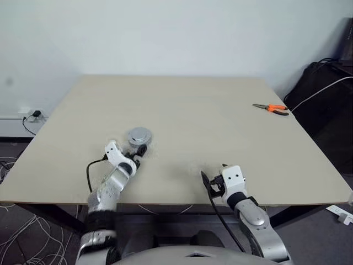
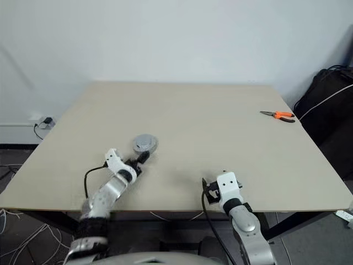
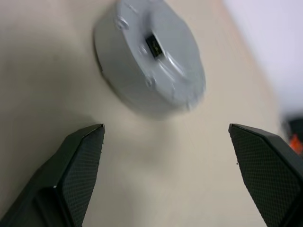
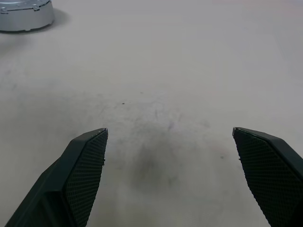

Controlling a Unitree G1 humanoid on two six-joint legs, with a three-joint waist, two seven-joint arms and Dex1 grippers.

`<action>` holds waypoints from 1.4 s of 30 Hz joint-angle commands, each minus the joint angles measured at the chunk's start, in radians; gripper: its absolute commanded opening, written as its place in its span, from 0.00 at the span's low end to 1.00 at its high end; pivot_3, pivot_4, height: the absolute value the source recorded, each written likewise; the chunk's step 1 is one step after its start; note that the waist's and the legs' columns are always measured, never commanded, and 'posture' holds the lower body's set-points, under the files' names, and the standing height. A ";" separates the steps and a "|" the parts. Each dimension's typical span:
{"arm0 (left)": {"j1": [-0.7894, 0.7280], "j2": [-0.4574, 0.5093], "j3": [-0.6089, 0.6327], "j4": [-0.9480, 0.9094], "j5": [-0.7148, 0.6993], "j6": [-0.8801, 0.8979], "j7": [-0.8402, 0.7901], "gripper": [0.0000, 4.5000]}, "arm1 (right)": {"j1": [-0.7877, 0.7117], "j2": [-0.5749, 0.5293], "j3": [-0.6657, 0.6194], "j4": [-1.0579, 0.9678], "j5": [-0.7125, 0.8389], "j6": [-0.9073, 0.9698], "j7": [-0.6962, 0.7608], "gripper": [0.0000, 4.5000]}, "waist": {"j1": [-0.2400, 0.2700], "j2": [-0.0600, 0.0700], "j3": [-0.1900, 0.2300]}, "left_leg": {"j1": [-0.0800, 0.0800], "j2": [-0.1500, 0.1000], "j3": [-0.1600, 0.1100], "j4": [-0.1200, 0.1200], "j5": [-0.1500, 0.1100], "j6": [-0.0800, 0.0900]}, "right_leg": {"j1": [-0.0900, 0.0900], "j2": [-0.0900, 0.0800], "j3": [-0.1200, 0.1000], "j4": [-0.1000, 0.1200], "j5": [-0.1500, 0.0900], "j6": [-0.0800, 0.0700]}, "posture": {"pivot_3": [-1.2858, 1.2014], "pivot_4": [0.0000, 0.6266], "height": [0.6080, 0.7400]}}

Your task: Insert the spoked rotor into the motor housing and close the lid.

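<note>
On the near-left part of the counter (image 1: 182, 105), the closed assembly is sitting flat: the lid (image 1: 139, 134) is covering the motor housing, so neither housing nor rotor is showing separately. The left end effector (image 1: 140, 152) is hanging just near of it, fingers spread wide and gripping nothing, apart from the lid. The right end effector (image 4: 168, 177) is hovering over bare counter near the front edge, likewise wide and empty.

Judgement: the task is looking essentially done. To finish well, the left arm should be clearing straight away from the lid without brushing it, since a nudge could unseat it.

From the left wrist, the lid's top is showing screw heads and a small dark rectangular opening. The head views are giving what the wrists are not: orange-handled pliers (image 1: 271, 108) lying far right, well apart.
</note>
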 commanded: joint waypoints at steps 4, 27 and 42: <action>0.174 0.091 -0.195 -0.147 0.281 -0.262 -0.152 0.99 | -0.011 0.039 -0.035 -0.026 0.016 0.007 -0.014 1.00 | 0.006 0.003 0.002 | -0.001 0.000 0.000 -0.002 0.000 0.000 | -0.002 -0.002 0.000 0.000 0.000 0.000 | 0.52 0.00 1.00; 0.318 -0.010 -0.293 -0.003 0.760 -1.022 0.025 0.99 | 0.120 0.167 -0.153 0.145 -0.147 -0.463 -0.287 1.00 | 0.036 0.002 0.003 | -0.006 -0.001 0.004 -0.014 0.001 -0.001 | -0.014 -0.003 -0.001 -0.001 -0.003 -0.004 | 0.52 0.00 1.00; 0.284 -0.027 -0.292 0.061 0.778 -1.061 0.044 0.99 | 0.096 0.171 -0.150 0.187 -0.146 -0.475 -0.284 1.00 | 0.036 0.002 0.002 | -0.005 -0.001 0.003 -0.013 0.001 -0.001 | -0.012 -0.003 -0.004 -0.001 -0.003 -0.004 | 0.52 0.00 1.00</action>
